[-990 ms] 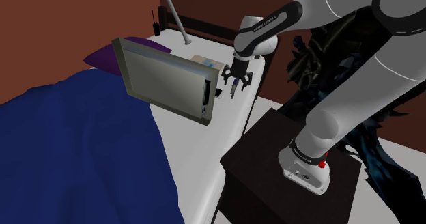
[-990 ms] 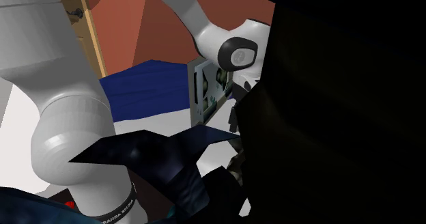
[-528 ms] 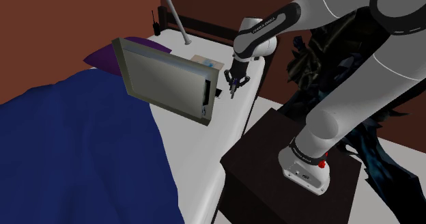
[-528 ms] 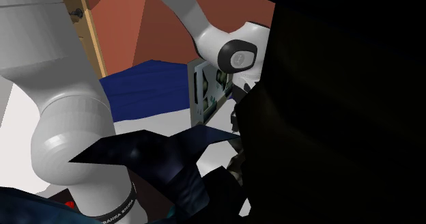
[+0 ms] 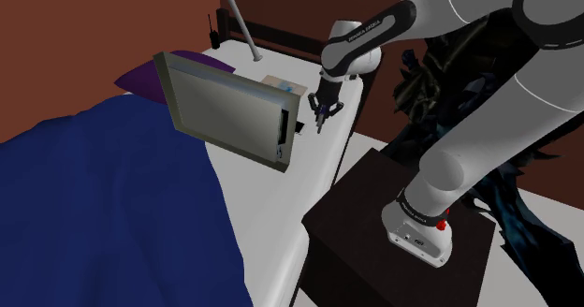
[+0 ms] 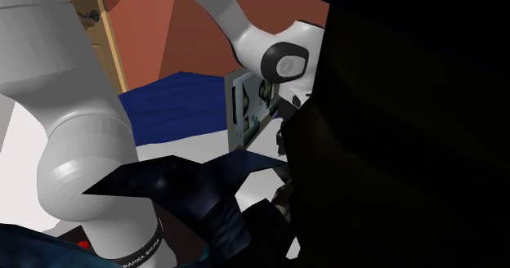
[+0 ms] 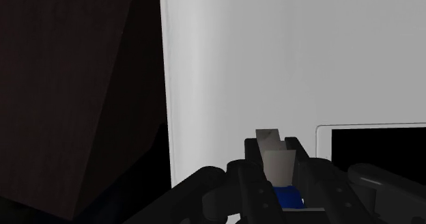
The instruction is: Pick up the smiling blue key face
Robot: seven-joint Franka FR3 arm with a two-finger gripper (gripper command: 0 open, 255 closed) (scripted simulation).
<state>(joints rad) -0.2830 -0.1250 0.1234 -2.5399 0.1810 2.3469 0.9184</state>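
Note:
My black gripper (image 5: 321,116) hangs over the far end of the white bed (image 5: 271,202), just to the shoulder view's right of a standing grey panel (image 5: 229,109). In the wrist view the gripper (image 7: 280,169) is shut on the key: its blue head (image 7: 287,194) sits clasped between the two fingers and its grey blade (image 7: 272,151) sticks out past the tips. White bed surface lies beyond the blade. The face on the key is hidden by the fingers.
A blue blanket (image 5: 112,202) covers the shoulder view's left of the bed, with a purple pillow (image 5: 140,76) behind it. A small tan box (image 5: 281,83) lies near the gripper. My dark stand (image 5: 374,211) abuts the bed edge. A white-framed black panel (image 7: 372,144) lies beside the key.
The fingers stood apart a second ago and have since shut on the key. The hand has risen slightly since half a second ago.

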